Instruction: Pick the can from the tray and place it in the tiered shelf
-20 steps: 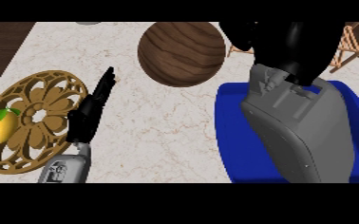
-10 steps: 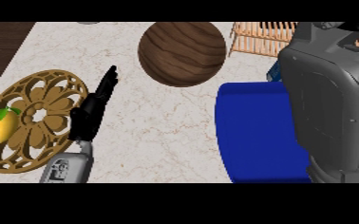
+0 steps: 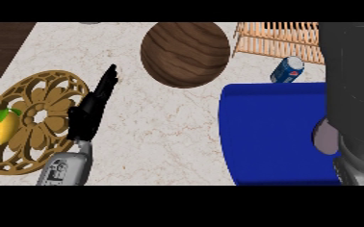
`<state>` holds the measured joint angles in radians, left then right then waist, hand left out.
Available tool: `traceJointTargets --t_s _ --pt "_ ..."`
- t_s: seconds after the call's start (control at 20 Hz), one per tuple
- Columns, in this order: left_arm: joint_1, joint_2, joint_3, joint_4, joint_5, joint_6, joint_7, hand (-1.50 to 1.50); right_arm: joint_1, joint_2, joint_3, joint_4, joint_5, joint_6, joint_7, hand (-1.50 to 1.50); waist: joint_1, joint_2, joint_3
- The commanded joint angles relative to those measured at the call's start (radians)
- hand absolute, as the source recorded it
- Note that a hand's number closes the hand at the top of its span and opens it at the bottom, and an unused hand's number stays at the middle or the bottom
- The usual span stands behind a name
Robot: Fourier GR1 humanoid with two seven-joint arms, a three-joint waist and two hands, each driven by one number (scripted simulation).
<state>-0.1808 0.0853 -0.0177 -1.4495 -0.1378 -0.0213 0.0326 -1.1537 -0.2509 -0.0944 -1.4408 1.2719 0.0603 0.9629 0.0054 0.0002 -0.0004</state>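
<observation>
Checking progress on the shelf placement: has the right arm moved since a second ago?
Yes. The right forearm has swung rightward off the blue tray, uncovering the can beside the tiered shelf.

black left hand (image 3: 89, 113) on a grey forearm (image 3: 65, 168).

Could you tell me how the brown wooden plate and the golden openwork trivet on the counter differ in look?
The wooden plate is dark brown with a solid, grained surface; the golden trivet is tan and pierced with a flower-like openwork pattern. The wooden plate lies bare, while the golden trivet has a yellow-green fruit at its left edge and the left hand over its right rim. Both are round and lie flat on the counter.
</observation>
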Motion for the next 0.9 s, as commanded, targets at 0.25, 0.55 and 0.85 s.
traceJointTargets --t_s 0.25,0.55,0.85 --pt "0.017 0.008 -0.002 -0.024 0.005 -0.022 0.007 0.00 -0.023 -0.049 0.004 0.210 0.057 -0.124 -0.087 1.50 0.007 0.001 0.000" --pt "-0.023 -0.034 -0.020 0.010 -0.030 0.028 0.012 0.00 -0.044 -0.138 -0.025 0.426 0.029 -0.292 -0.322 1.50 0.012 0.006 0.000" --pt "-0.026 -0.021 -0.023 -0.033 -0.011 -0.006 0.034 0.00 -0.005 -0.077 -0.159 0.440 -0.093 -0.554 -0.330 1.50 0.025 0.008 0.004"
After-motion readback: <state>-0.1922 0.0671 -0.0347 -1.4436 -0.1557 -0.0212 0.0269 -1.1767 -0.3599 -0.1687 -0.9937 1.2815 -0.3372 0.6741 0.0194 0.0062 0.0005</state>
